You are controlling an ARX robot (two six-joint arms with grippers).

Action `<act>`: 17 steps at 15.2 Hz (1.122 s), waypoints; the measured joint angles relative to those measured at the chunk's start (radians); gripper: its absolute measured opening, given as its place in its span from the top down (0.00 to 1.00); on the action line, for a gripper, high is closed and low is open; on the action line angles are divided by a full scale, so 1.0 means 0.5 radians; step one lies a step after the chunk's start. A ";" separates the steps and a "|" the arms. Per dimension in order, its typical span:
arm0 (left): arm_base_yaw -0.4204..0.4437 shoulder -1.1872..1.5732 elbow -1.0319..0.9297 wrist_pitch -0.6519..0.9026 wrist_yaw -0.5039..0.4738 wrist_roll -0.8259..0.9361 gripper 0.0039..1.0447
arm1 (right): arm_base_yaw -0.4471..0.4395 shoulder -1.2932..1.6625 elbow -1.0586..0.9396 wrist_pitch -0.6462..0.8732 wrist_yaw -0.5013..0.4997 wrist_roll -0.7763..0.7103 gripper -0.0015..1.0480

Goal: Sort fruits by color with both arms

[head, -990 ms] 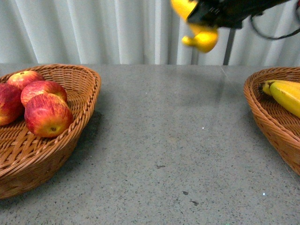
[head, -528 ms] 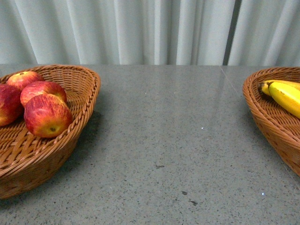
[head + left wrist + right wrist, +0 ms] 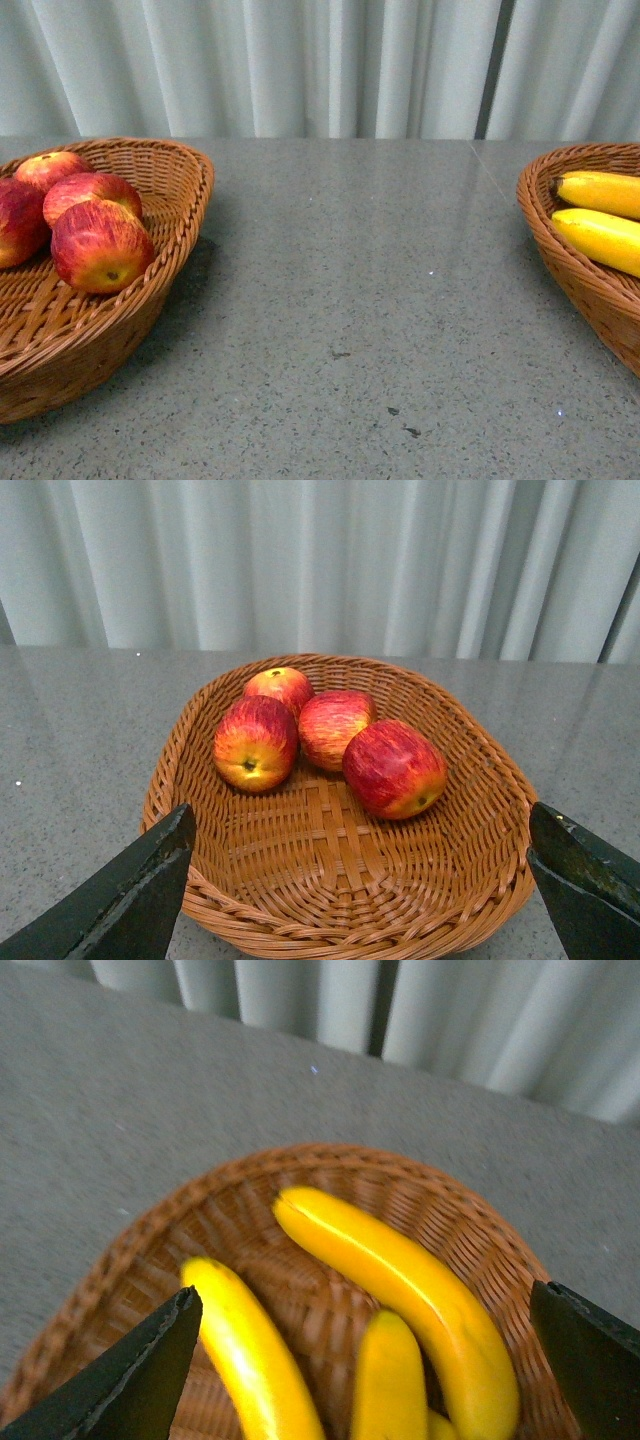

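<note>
Right gripper point(image 3: 365, 1360) spread, empty above the right basket point(image 3: 560, 250) of bananas point(image 3: 400, 1270); left gripper point(image 3: 360, 880) likewise over apples point(image 3: 330, 725). Looks sorted: lift both straight up, clear the rims.

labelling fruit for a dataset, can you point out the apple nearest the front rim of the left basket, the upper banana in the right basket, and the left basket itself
front apple point(image 3: 101, 247), front view, middle of its red skin
upper banana point(image 3: 600, 191), front view, middle of its yellow body
left basket point(image 3: 185, 215), front view, woven right rim

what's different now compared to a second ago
The right arm carrying a banana has left the front view. The right basket now shows two separate bananas where one cluster lay; the right gripper is open and empty above it. The apples and left basket are unchanged.
</note>
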 joint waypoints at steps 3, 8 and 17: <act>0.000 0.000 0.000 -0.001 0.000 0.000 0.06 | 0.146 -0.208 -0.066 0.376 -0.163 0.407 0.06; 0.000 0.000 0.000 -0.001 0.000 0.000 0.06 | 0.521 -1.088 -0.629 0.417 0.699 0.710 0.32; 0.000 0.000 0.000 -0.001 0.000 0.000 0.06 | 0.481 -1.979 -1.532 0.497 1.054 0.669 0.98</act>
